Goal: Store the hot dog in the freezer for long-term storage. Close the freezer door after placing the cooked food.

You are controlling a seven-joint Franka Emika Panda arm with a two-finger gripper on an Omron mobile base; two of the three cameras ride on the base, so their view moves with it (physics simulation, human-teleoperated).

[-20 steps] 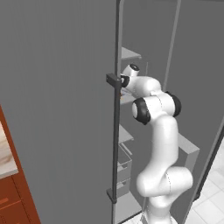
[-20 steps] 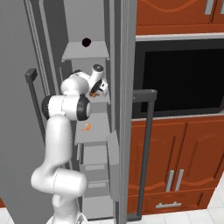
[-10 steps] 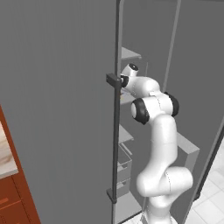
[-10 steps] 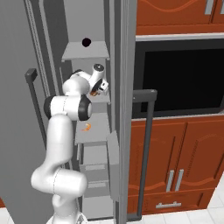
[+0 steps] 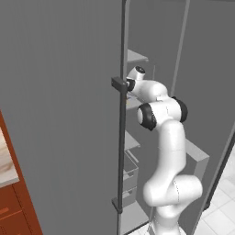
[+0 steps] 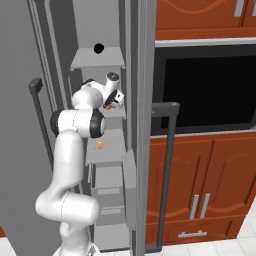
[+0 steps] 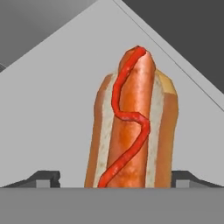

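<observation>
The hot dog [image 7: 133, 127] lies flat on a white shelf [image 7: 52, 113] inside the freezer [image 6: 100, 150] — bun facing up, with a wavy red line of sauce along the sausage. The gripper [image 7: 113, 179] has its two dark finger tips [image 7: 43, 177] spread wide on either side of the bun and not squeezing it, so the hand has let go. From the right base view the arm [image 6: 75, 145] reaches in past the freezer door [image 5: 59, 114] — which stands wide open — up to a middle shelf.
</observation>
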